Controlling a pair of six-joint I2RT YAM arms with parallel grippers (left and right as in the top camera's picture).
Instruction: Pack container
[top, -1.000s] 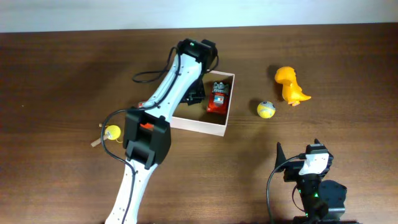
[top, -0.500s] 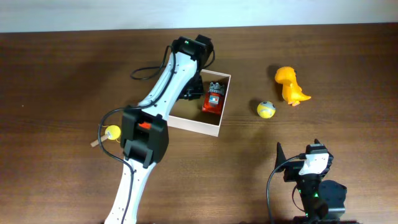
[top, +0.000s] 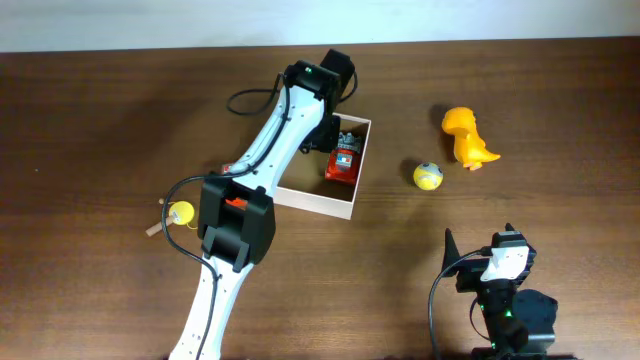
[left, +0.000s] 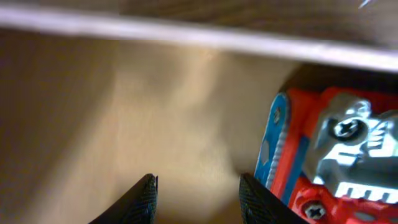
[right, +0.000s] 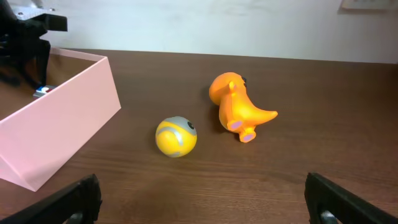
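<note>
One toy packed so far: red robot toy (top: 345, 162) lying inside the container (top: 318, 203) against its right wall, probably tucked there to leave the tan floor free for more. Container itself set mid-counter (top: 100, 120). Low inside the container, left pincer (left: 198, 186) released, grasping nothing, just beside the red robot toy. Right of the container, unpacked: yellow ball (right: 176, 136) and, farther off, orange dinosaur (right: 236, 109). Left of the container, a small yellow toy (top: 180, 212). Well clear of the container, right pincer (right: 201, 180) spread wide and empty, likely parked facing those two for easy reach.

Red toy (top: 345, 163) against container's right wall, remaining floor bare
</note>
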